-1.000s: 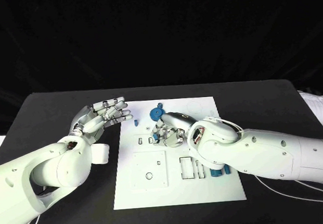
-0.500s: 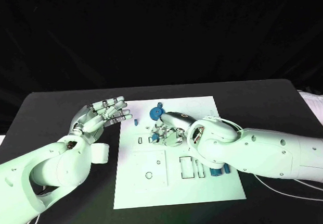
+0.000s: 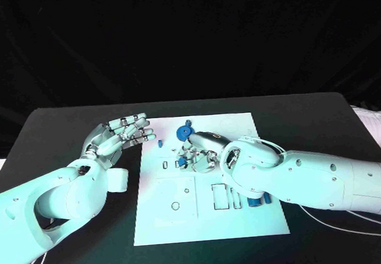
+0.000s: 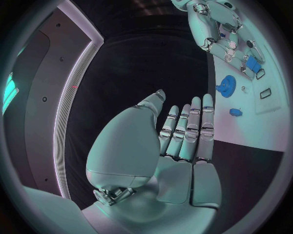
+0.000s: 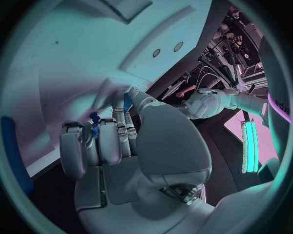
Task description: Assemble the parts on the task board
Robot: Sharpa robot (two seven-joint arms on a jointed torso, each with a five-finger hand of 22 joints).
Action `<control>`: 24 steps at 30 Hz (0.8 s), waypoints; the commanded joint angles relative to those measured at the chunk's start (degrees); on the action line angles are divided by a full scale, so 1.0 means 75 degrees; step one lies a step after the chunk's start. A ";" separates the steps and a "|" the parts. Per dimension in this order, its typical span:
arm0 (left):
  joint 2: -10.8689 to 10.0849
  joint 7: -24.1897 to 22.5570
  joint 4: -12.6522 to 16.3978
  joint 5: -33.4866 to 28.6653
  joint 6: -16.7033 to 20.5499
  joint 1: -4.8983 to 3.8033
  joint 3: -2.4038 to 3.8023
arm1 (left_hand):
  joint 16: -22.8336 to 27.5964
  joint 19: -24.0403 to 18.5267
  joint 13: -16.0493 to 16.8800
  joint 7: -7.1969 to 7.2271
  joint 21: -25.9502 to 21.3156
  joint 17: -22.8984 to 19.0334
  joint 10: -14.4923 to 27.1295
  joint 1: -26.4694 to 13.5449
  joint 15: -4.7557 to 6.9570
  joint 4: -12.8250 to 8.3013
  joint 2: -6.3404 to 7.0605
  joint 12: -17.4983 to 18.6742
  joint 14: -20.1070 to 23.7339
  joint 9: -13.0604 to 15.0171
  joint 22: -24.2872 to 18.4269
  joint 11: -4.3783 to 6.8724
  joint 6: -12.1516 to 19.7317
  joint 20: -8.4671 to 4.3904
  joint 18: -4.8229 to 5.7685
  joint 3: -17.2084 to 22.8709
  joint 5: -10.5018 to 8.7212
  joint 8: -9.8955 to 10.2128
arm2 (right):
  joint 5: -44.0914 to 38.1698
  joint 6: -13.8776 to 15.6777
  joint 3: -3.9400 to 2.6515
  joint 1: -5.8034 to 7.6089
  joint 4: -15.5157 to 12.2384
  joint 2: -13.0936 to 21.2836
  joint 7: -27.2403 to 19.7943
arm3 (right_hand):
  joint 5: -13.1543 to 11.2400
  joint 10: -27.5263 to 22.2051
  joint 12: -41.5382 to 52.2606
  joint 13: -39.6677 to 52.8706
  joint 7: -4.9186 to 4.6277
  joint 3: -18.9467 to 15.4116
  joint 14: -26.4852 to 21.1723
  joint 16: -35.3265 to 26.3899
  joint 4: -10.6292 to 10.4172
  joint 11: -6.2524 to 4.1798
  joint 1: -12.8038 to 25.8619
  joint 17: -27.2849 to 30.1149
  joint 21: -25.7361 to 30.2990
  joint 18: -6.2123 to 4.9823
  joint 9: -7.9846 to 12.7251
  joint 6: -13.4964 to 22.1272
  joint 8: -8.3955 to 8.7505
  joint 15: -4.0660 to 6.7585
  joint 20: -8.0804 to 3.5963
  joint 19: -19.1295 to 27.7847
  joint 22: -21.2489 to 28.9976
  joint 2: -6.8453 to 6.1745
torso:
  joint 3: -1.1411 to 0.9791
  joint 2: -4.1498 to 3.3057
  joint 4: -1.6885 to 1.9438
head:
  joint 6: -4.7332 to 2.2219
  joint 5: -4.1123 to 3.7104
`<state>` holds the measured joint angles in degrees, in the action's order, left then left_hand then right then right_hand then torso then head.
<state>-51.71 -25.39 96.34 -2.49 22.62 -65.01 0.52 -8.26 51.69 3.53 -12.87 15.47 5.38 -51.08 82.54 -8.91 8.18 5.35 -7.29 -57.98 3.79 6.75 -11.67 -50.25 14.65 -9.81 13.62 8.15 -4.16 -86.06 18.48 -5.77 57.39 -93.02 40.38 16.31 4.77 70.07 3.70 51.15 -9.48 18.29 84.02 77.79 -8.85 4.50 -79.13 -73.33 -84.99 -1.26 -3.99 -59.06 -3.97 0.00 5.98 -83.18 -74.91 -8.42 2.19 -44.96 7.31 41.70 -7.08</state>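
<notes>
Fingers (image 3: 195, 158) of the right hand (image 3: 205, 152) are curled down onto the task board (image 3: 211, 223), apparently pinching a small blue part (image 3: 182, 161); left hand (image 3: 120, 136) is held apart, fingers spread, empty

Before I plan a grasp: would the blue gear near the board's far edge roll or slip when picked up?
The blue gear lies flat, so rolling seems unlikely. It looks like thin, rigid plastic, probably light. Its low profile on the smooth task board may let it slide under a hand.

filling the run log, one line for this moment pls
left hand: open, beside board | right hand: fingers on blue part | gear: loose
</notes>
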 commanded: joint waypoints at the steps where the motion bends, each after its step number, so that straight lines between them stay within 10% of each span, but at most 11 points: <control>1: 0.0005 -0.0034 0.0013 -0.0012 -0.0144 -0.0005 0.0006 | 0.0023 0.0034 0.0008 -0.0242 0.0013 -0.0009 -0.0013 0.0012 0.0011 -0.0048 -0.0059 0.0041 -0.0060 -0.0012 -0.0010 -0.0017 -0.0005 -0.0003 -0.0069 0.0002 -0.0024 0.0048 | -0.0091 -0.0527 0.0083 -0.0095 0.0062 0.0007 0.0283 | -0.0025 -0.0024 -0.0009 -0.4054 0.0002 -0.0036 0.0362 -0.0022 0.0011 0.0049 0.0014 0.0005 0.0033 -0.0137 0.0009 0.0041 0.0043 -0.0035 0.0057 -0.0013 -0.0830 -0.0068 | -0.0003 0.0000 0.0000 | 0.0001 -0.0002; 24: 0.0014 -0.0041 0.0009 -0.0012 -0.0141 -0.0005 0.0006 | 0.0023 0.0034 0.0008 -0.0242 0.0013 -0.0009 -0.0013 0.0012 0.0011 -0.0048 -0.0059 0.0041 -0.0060 -0.0012 -0.0010 -0.0017 -0.0005 -0.0003 -0.0069 0.0002 -0.0024 0.0048 | -0.0624 0.0314 0.0083 -0.0143 -0.0199 0.0071 0.0175 | -0.0192 0.0672 0.0035 -0.4439 0.0232 0.0814 0.0395 0.0028 0.0808 -0.0193 -0.0804 -0.0051 -0.0055 -0.0103 -0.0108 -0.0674 -0.0192 0.0164 -0.0109 -0.0134 -0.0980 0.0484 | 0.0001 0.0003 0.0003 | 0.0018 0.0008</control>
<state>-51.68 -25.35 96.33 -2.49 22.59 -65.01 0.52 -8.26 51.69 3.53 -12.87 15.47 5.39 -51.08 82.54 -8.91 8.18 5.35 -7.29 -57.98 3.79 6.75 -11.67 -50.25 14.65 -9.80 13.62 8.15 -4.16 -88.85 20.96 -5.39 56.65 -94.61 40.83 16.44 3.27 74.82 4.00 38.32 -7.78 23.99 84.02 77.79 -3.13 3.04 -84.40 -73.68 -85.21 -1.25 -4.69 -63.85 -5.06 0.84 5.64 -83.92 -74.95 -5.66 2.19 -44.96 7.34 41.82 -7.07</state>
